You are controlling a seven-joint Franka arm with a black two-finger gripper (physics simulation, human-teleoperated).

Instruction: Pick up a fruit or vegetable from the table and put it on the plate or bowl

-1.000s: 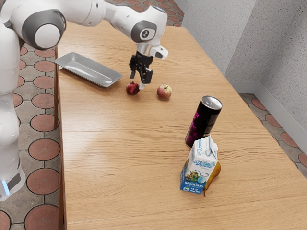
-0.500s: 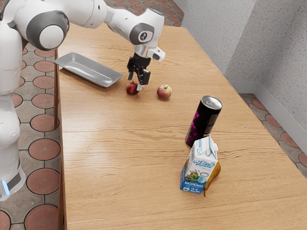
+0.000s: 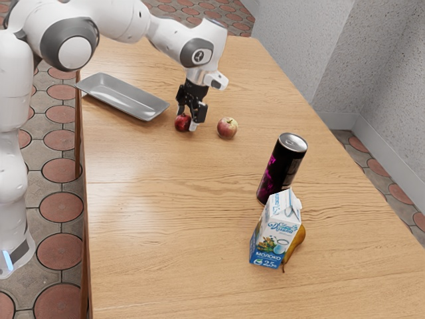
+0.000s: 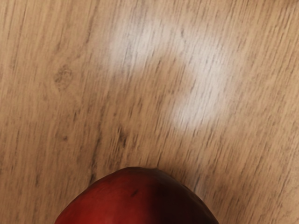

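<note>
A pale oak-grain wooden bench (image 3: pixel 199 219) ran from the foreground to the far corner of a room with a floor of round terracotta tiles set in grey (image 3: pixel 56 206) and speckled grey walls (image 3: pixel 312 40) meeting at the exterior view's right. The white jointed arm (image 3: pixel 133 23) came in from the upper left, and its black end effector (image 3: pixel 189 122) was lowered onto a small dark red round fruit (image 3: pixel 180 123) lying on the bench. Its fingers stood spread and were not pinching the fruit, with one tip down just beside the fruit on the side toward the exterior view's right. In the wrist view the same fruit's red top bulged just under the hand, with bare wood grain beyond it. A shallow grey metal tray (image 3: pixel 121 96) lay near the bench's left edge, close to the fruit but apart from it. A red-and-yellow apple (image 3: pixel 227 127) sat near the fruit on its other side, with a strip of open wood between them. Well apart, toward the near right, stood a black can with magenta markings (image 3: pixel 282 168), upright, and beside it a blue-and-white milk carton (image 3: pixel 276 237) with a yellow-brown pear (image 3: pixel 298 240) tucked against its far side. The wide middle of the bench was open wood.
</note>
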